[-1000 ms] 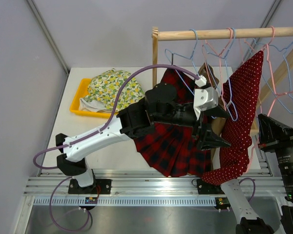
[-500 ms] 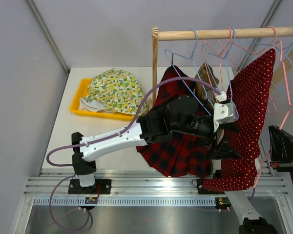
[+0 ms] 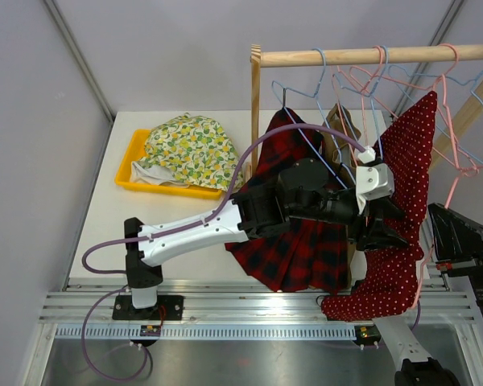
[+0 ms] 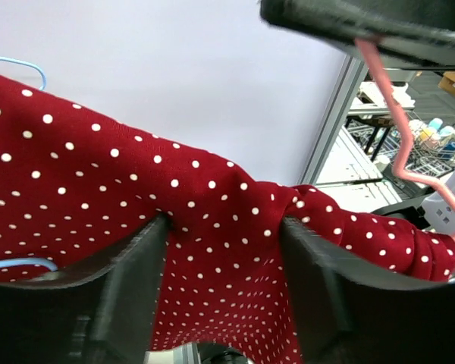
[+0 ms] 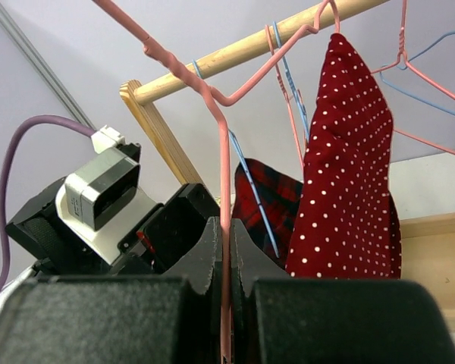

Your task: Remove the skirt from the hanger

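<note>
Presently skirt [image 3: 294, 257] hangs on pink hanger held by right gripper; likely soft, light, limp; best taken at waistband; left gripper [image 4: 224, 235]: jaws straddle dotted skirt [image 4: 136, 189], grip uncertain; right gripper [image 5: 226, 250]: jaws together on pink hanger [image 5: 216, 136].

Bright, even light with faint shadows; the wrist views' foregrounds seem slightly soft.

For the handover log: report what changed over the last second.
The left gripper swung right, towards the skirt, and now straddles a fold of its red dotted cloth. The right gripper stays shut on the pink hanger; the skirt has shifted.
</note>
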Controlling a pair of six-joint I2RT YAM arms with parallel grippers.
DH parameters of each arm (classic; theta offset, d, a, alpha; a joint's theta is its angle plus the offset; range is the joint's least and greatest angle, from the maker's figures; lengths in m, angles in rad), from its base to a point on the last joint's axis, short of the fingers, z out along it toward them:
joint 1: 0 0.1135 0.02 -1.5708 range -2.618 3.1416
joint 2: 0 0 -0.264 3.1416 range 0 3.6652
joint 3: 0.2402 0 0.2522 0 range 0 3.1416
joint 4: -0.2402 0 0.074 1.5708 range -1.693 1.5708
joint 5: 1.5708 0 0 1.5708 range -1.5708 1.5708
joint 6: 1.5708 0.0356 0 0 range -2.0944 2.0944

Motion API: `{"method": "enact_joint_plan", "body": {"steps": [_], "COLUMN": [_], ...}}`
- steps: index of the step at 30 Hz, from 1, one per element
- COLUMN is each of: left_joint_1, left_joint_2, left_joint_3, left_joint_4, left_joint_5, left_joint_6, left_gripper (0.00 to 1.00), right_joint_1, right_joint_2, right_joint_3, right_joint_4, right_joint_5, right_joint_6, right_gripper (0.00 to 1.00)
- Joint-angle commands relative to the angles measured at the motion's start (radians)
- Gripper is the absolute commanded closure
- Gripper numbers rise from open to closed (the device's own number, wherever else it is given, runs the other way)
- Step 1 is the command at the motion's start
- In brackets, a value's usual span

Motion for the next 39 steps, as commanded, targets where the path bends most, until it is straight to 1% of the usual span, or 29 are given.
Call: {"method": "enact_joint_plan", "body": {"steps": [1, 3, 4, 5, 9, 10, 12, 14, 15, 17, 18, 19, 21, 22, 25, 27, 28, 31, 33, 35, 38, 39], "left_joint_1": [-0.008, -0.008, -0.008, -0.008, -0.008, -0.008, -0.008, -0.008, -0.008, -0.008, -0.008, -0.008, -0.008, -0.008, -0.008, -0.010, -0.008, -0.008, -0.008, -0.007, -0.007, -0.007], "left_joint_2": [0.018, 0.032, 0.035, 0.037, 0.014, 0.005, -0.050, -0.118, -0.197, -0.274, -0.320, -0.394, -0.469, -0.539, -0.630, -0.696, -0.713, -0.764, -0.810, -0.845, -0.876, -0.871], "left_joint_3": [0.053, 0.060, 0.063, 0.062, 0.053, 0.051, 0.002, -0.071, -0.164, -0.251, -0.333, -0.364, -0.429, -0.484, -0.559, -0.581, -0.588, -0.588, -0.596, -0.601, -0.567, -0.515], "left_joint_4": [0.091, 0.094, 0.091, 0.093, 0.059, 0.015, -0.016, -0.036, -0.034, -0.034, -0.036, -0.048, -0.068, -0.079, -0.106, -0.122, -0.145, -0.201, -0.220, -0.231, -0.245, -0.273], "left_joint_5": [0.044, 0.062, 0.058, 0.052, 0.016, -0.010, -0.045, -0.100, -0.143, -0.187, -0.211, -0.256, -0.298, -0.333, -0.410, -0.429, -0.485, -0.560, -0.591, -0.654, -0.706, -0.731], "left_joint_6": [-0.027, -0.034, -0.043, -0.043, -0.023, 0.001, 0.025, 0.055, 0.071, 0.084, 0.092, 0.103, 0.117, 0.123, 0.137, 0.146, 0.149, 0.186, 0.201, 0.221, 0.258, 0.281], "left_gripper": [0.46, 0.79, 0.93, 1.00, 1.00, 1.00, 1.00, 1.00, 1.00, 1.00, 1.00, 1.00, 1.00, 1.00, 1.00, 1.00, 1.00, 1.00, 1.00, 1.00, 1.00, 1.00], "right_joint_1": [0.007, 0.007, 0.007, 0.010, 0.012, 0.013, 0.013, 0.018, 0.019, 0.025, 0.027, 0.028, 0.032, 0.032, 0.033, 0.033, 0.033, 0.033, 0.033, 0.032, 0.032, 0.035], "right_joint_2": [0.019, 0.018, 0.018, 0.018, 0.016, 0.015, 0.018, 0.029, 0.030, 0.030, 0.030, 0.029, 0.029, 0.029, 0.032, 0.036, 0.038, 0.048, 0.055, 0.068, 0.075, 0.078], "right_joint_3": [0.004, 0.004, 0.001, -0.002, -0.013, -0.013, -0.011, -0.008, -0.008, -0.022, -0.027, -0.033, -0.047, -0.051, -0.063, -0.071, -0.073, -0.063, -0.036, -0.001, 0.013, 0.015], "right_joint_4": [0.120, 0.124, 0.126, 0.124, 0.124, 0.121, 0.107, 0.095, 0.086, 0.081, 0.081, 0.078, 0.080, 0.081, 0.084, 0.093, 0.095, 0.097, 0.086, 0.061, 0.037, 0.032], "right_joint_5": [-0.028, -0.020, -0.019, -0.014, -0.003, 0.003, 0.033, 0.067, 0.078, 0.095, 0.121, 0.128, 0.147, 0.150, 0.159, 0.164, 0.167, 0.170, 0.178, 0.188, 0.185, 0.181], "right_joint_6": [0.017, 0.013, 0.011, 0.010, -0.004, -0.009, -0.027, -0.042, -0.055, -0.064, -0.069, -0.072, -0.079, -0.078, -0.079, -0.078, -0.078, -0.078, -0.085, -0.096, -0.095, -0.090], "right_gripper": [1.00, 1.00, 1.00, 1.00, 1.00, 1.00, 1.00, 1.00, 1.00, 1.00, 1.00, 1.00, 1.00, 1.00, 1.00, 1.00, 1.00, 1.00, 1.00, 1.00, 1.00, 1.00]}}
